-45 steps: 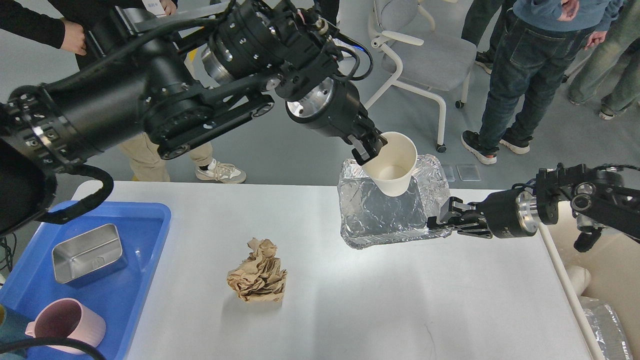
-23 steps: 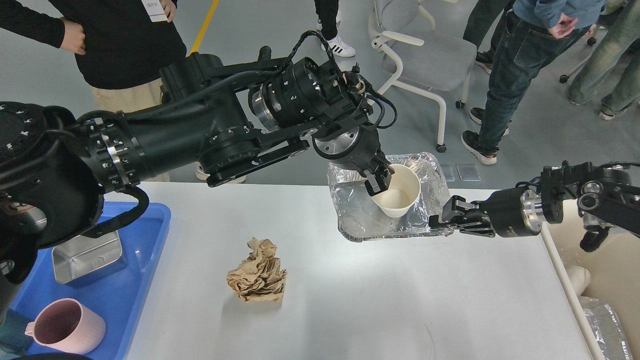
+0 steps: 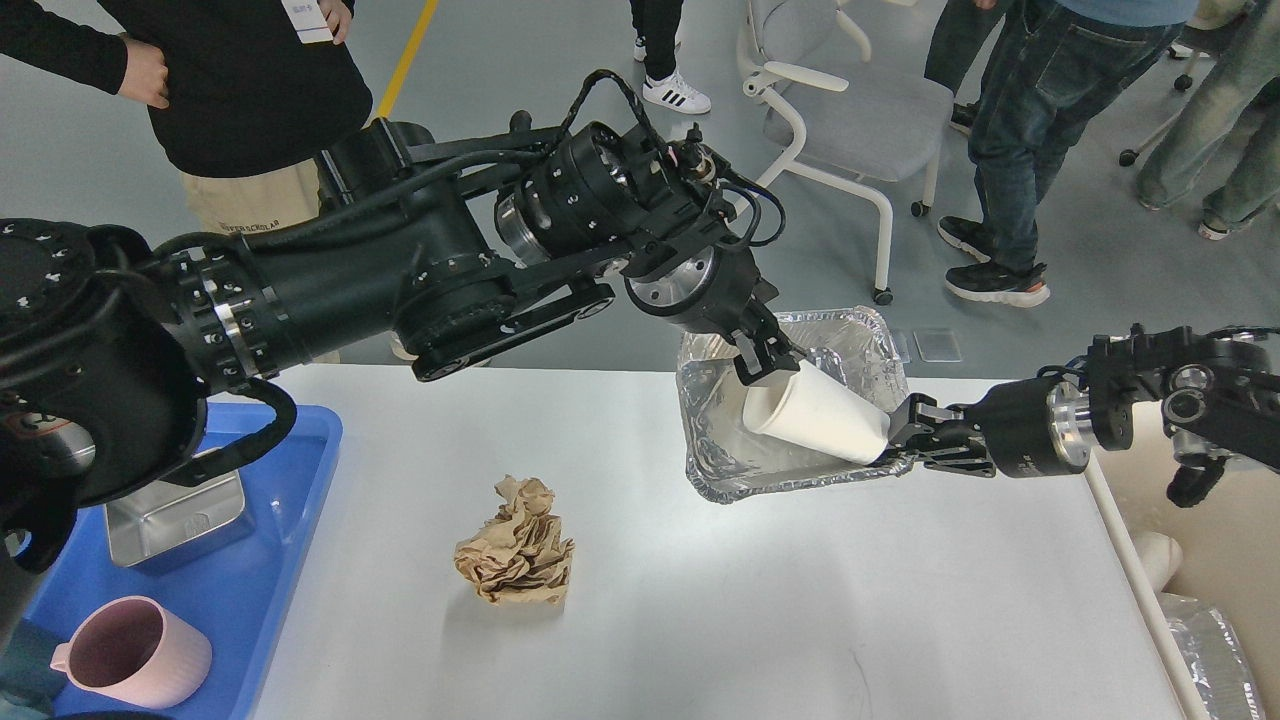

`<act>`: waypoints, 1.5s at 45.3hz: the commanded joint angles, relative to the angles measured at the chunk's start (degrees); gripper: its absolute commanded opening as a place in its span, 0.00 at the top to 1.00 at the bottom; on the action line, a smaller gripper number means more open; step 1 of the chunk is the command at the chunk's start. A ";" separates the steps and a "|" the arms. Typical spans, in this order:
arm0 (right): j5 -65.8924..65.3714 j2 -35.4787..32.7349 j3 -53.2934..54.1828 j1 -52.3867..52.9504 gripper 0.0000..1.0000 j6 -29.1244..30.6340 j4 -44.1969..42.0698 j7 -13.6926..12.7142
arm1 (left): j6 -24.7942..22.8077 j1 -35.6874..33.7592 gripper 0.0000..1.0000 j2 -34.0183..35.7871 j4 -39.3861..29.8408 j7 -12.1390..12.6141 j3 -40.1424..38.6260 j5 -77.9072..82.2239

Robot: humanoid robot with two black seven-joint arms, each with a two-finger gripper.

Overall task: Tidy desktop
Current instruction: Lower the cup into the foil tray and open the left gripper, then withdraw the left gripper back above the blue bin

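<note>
Left gripper (image 3: 765, 362) jaws clenched on the paper cup (image 3: 815, 422) rim, cup lying tilted inside the foil tray (image 3: 790, 475), base pointing right. Right gripper (image 3: 905, 437) jaws pinched the tray's right rim, far-right on the counter (image 3: 700, 600).

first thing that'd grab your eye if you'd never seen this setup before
The big black left arm sweeps across from the left, its left hand at the rim of a white paper cup lying tipped inside a crinkled foil tray. The right hand grips that tray's right edge, near the far side of the desktop. Nearer, a crumpled brown paper ball sits alone on the desktop.
</note>
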 commanded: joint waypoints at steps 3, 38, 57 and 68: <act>0.00 0.00 -0.02 -0.05 1.00 -0.09 0.17 -0.02 | 0.55 0.25 0.13 0.66 -0.01 0.03 -0.27 -0.16; 0.09 -2.46 0.16 -0.05 1.00 -0.09 0.26 0.06 | 3.00 28.18 0.07 41.07 -13.89 16.99 -26.01 -24.41; 0.09 -2.37 -0.02 -0.58 1.00 -0.09 0.17 -0.02 | 4.59 65.35 0.04 53.30 -18.64 17.08 -60.99 -47.08; 0.09 -2.29 -0.20 -1.11 1.00 -0.09 -0.01 -0.02 | 8.10 84.78 0.04 55.76 -25.67 18.04 -73.66 -56.67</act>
